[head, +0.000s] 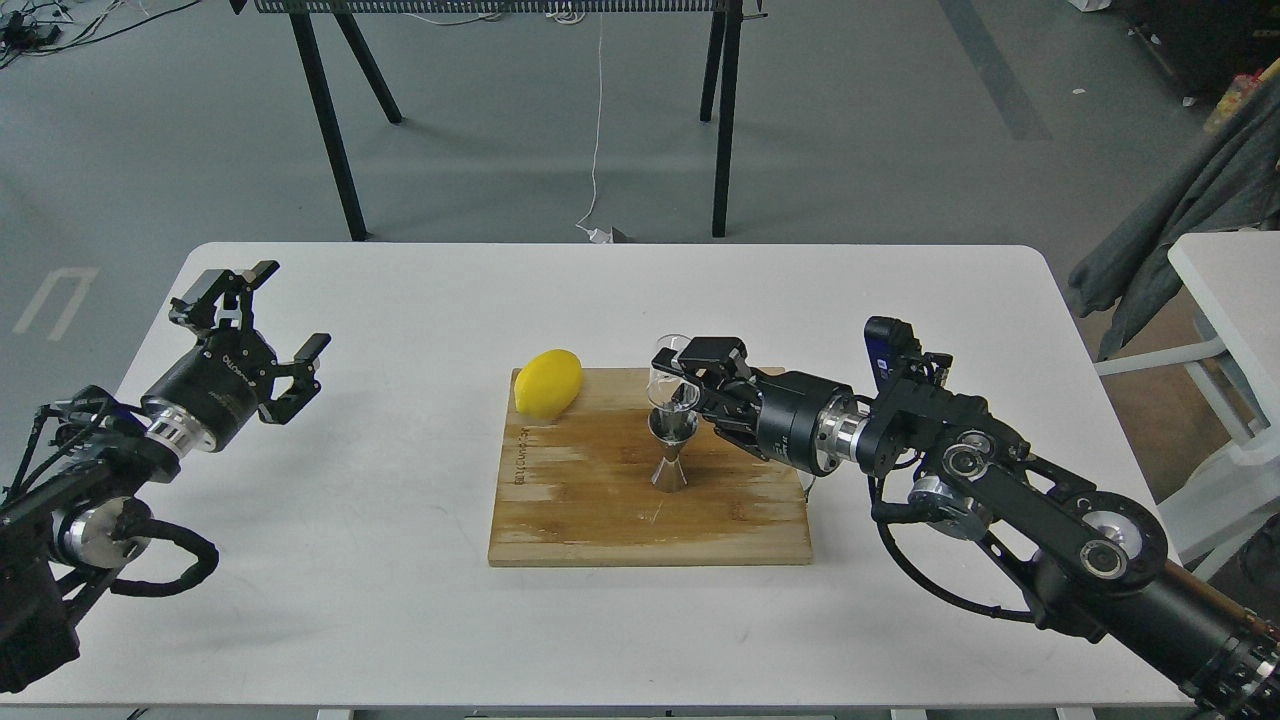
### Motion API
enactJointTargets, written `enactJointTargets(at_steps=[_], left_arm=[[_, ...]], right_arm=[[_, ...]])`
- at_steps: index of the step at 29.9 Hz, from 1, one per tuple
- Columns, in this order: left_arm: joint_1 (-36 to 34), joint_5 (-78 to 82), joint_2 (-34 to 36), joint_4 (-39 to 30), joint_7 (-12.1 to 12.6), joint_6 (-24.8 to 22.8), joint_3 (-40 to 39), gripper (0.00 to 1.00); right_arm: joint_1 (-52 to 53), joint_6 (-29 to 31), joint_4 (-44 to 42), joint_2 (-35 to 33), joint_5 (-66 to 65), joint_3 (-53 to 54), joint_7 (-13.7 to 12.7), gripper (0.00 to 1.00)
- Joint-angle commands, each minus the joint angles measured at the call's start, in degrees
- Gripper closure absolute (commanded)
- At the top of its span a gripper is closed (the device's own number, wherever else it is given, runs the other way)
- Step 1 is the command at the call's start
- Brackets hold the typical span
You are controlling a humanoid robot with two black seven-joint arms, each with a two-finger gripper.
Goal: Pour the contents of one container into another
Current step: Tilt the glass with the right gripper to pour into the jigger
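The steel jigger [671,452] stands upright on the wooden board [600,510], near its middle. Directly above its mouth hangs the small clear glass cup [668,372], tipped well over and very close to the jigger's rim. My right gripper [686,383] reaches in from the right and is shut on the cup. Far off at the table's left side, my left gripper [268,325] is raised and open, holding nothing.
A yellow lemon [548,382] lies on the board's back left corner. The board rests on a white table [400,620]. Black trestle legs [330,120] stand on the floor behind, and a second white table [1235,290] is at the right.
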Motion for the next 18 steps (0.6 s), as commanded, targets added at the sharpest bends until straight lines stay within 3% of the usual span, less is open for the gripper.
enactJointTargets(at_steps=[1, 18], left_arm=[[0.0, 0.0, 0.0, 0.0, 0.0, 0.0, 0.0, 0.01], [0.1, 0.0, 0.1, 0.0, 0.0, 0.0, 0.0, 0.01]], right_arm=[[0.1, 0.0, 0.1, -0.2, -0.6, 0.0, 0.0, 0.60], [2.7, 0.1, 0.1, -1.7, -1.7, -3.3, 0.1, 0.60]])
